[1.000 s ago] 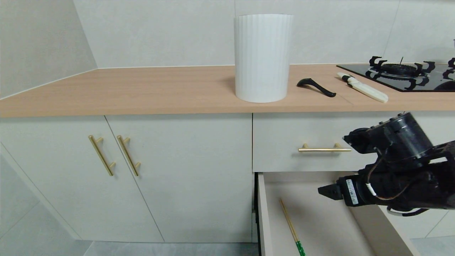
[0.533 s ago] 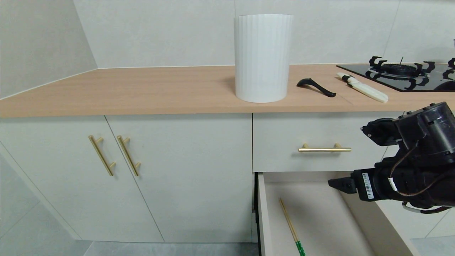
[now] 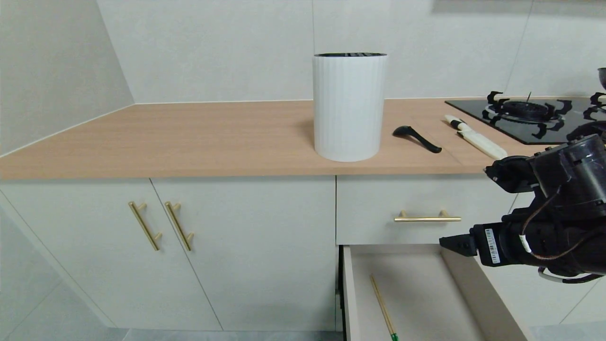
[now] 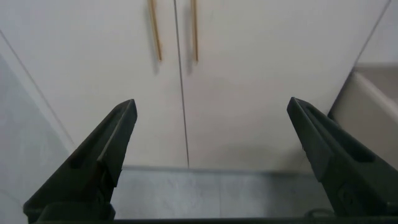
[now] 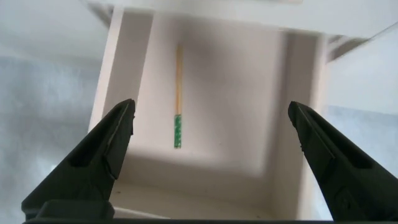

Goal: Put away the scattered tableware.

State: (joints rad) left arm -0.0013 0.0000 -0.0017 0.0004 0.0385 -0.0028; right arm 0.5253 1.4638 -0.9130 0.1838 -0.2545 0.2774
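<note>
Below wooden countertop (image 3: 189, 142), open drawer (image 3: 349, 293) holds chopsticks (image 3: 381, 307).

Right arm (image 3: 554, 237): matte black, with cylindrical motor housing (image 3: 575, 166), white barcode label (image 3: 490, 239) and thin cable (image 3: 522, 243). Left gripper (image 4: 211, 104): dark, wedge-shaped fingers (image 4: 99, 162).

On the worktop (image 3: 189, 137) there is one tall white pot (image 3: 349, 106), one black spoon (image 3: 416, 138) and one white knife (image 3: 475, 137). Under it are two cupboard doors (image 3: 80, 255) (image 3: 255, 246) and two drawers, one shut (image 3: 378, 203) and one open (image 3: 349, 293), with three gold handles (image 3: 145, 226) (image 3: 179, 226) (image 3: 427, 218) in all. In the open one lies one wooden stick (image 3: 382, 307) with a green end; it may be two lying tight together, but I cannot tell.
</note>
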